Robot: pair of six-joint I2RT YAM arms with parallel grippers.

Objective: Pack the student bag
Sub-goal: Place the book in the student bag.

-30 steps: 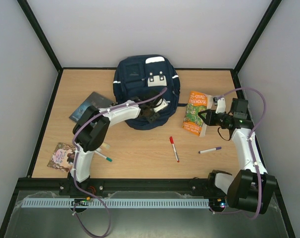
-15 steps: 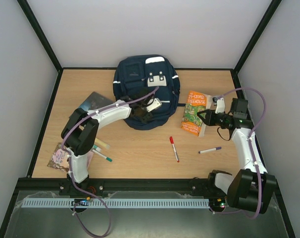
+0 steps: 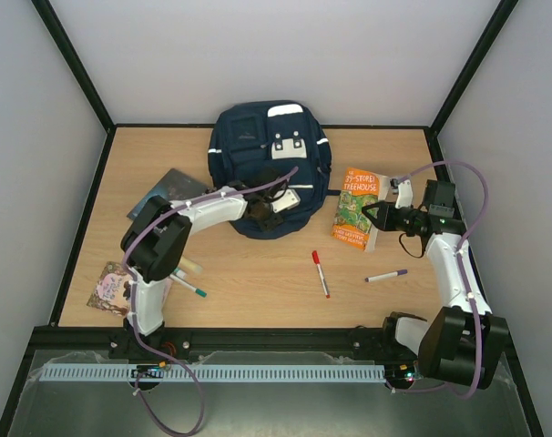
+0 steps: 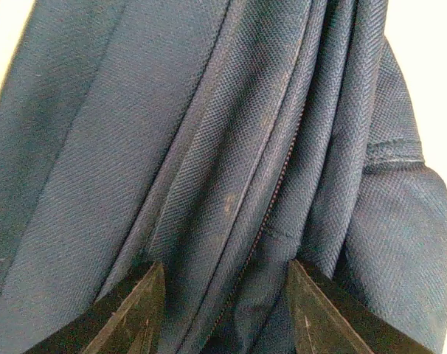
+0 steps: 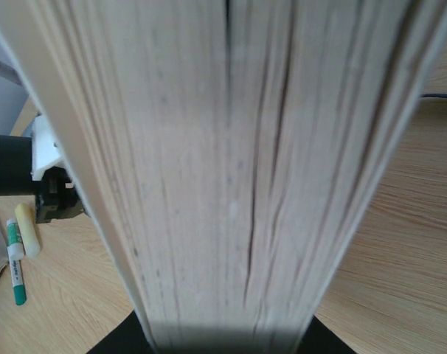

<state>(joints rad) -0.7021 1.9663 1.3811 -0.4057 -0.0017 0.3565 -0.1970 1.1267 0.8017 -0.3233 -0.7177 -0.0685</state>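
- Well, my left arm rises from its base to a bent elbow above the left side of the surface, and the forearm then reaches right and away from me.
- My left hand lies against the near end of the bag, wrist tipped down into the cloth.
- In the left wrist view its fingers stand apart, with navy folds and a zip line running between them.
- The bag lies at the far middle of the surface, pockets and white patches facing up.
- My right arm runs up the right edge, then the wrist turns left toward the middle.
- My right hand is pinching an orange book by its right edge, just right of the bag; the page edges fill the right wrist view.
- Near me lie a red marker and a purple marker, well apart.
- A green marker lies under my left elbow.
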